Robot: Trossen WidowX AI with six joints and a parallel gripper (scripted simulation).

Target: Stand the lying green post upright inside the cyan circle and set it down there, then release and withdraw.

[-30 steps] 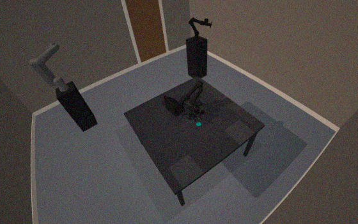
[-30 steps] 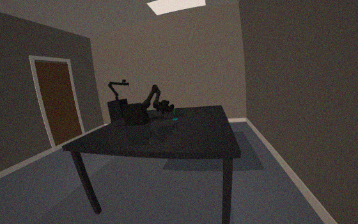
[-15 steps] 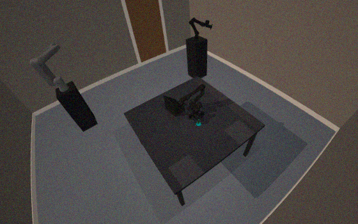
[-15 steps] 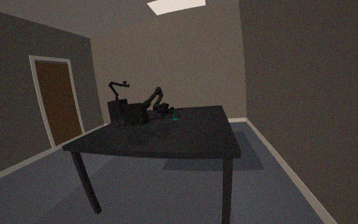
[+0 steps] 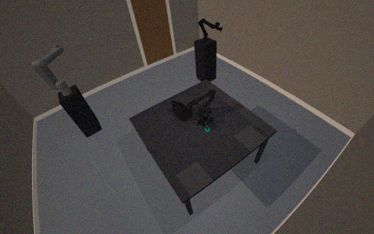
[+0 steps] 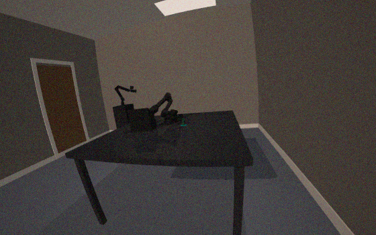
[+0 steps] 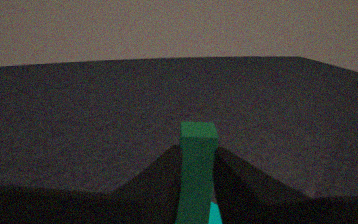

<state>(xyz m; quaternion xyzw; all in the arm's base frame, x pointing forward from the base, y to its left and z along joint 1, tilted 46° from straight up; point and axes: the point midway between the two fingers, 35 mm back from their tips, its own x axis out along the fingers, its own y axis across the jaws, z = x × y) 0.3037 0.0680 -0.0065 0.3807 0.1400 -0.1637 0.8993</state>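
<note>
The green post [image 6: 183, 121] [image 7: 198, 170] is upright between the fingers, its square top showing above them in the wrist view. My gripper [image 7: 196, 154] is shut on the post from the arm's side. The cyan circle [image 5: 207, 130] [image 6: 183, 125] lies on the dark table and also shows in the wrist view [image 7: 215, 216], low and just right of the post. In the exterior view the post stands over the circle, its lower end at or very near the table. The post's foot is hidden in the wrist view, so I cannot tell whether it touches.
The arm's dark base block [image 5: 181, 111] [image 6: 142, 119] is on the table [image 5: 166, 144] [image 6: 201, 148] behind the gripper. Two lighter square patches lie near the table's edges. Two other arms stand on pedestals [image 5: 79, 111] [image 5: 206, 60] off the table.
</note>
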